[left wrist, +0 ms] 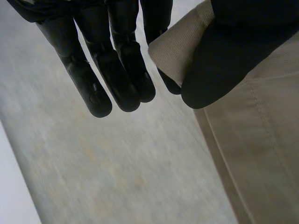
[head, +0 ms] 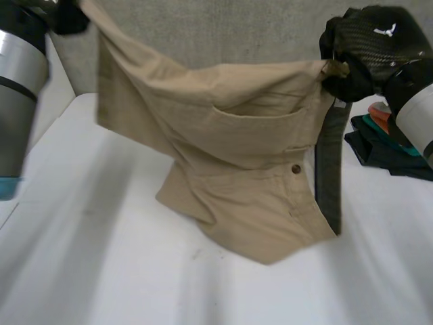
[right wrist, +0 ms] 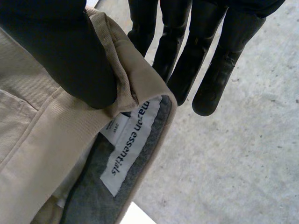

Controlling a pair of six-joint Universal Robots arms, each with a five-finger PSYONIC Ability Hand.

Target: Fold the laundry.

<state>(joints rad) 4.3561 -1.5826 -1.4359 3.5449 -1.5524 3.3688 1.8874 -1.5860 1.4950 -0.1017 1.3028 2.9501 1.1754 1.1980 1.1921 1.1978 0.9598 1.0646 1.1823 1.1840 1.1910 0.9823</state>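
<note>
Fingers (left wrist: 126, 74) of the left hand (head: 67, 19) are being held straight and close together, and one corner of the khaki garment (head: 237, 135) is being pinched between the thumb (left wrist: 219, 60) and the nearest finger, as the left wrist view is showing. At the upper left of the head view this hand is being held high, with the grey left arm (head: 20, 88) running down the left edge of the frame. At the upper right of the head view the right hand (head: 369, 51) is being kept at about the same height. In its own wrist view its thumb (right wrist: 70, 51) is being pressed onto the garment's folded waistband, which is being pinched against a finger behind it, while the other fingers (right wrist: 187, 56) are being held straight and side by side, clear of the cloth. A white label (right wrist: 128, 140) and a grey lining (right wrist: 93, 196) are being exposed just beside that thumb. The garment is being stretched between both hands across the middle of the head view, above the white table (head: 101, 271), with a pocket (head: 264, 132) and a dark button (head: 295, 168) facing the camera and a grey strip (head: 329, 169) hanging at its right side. Whether the lower end is touching the table cannot be told. A pile of dark folded clothes (head: 385, 145) is lying at the right edge, well apart.
</note>
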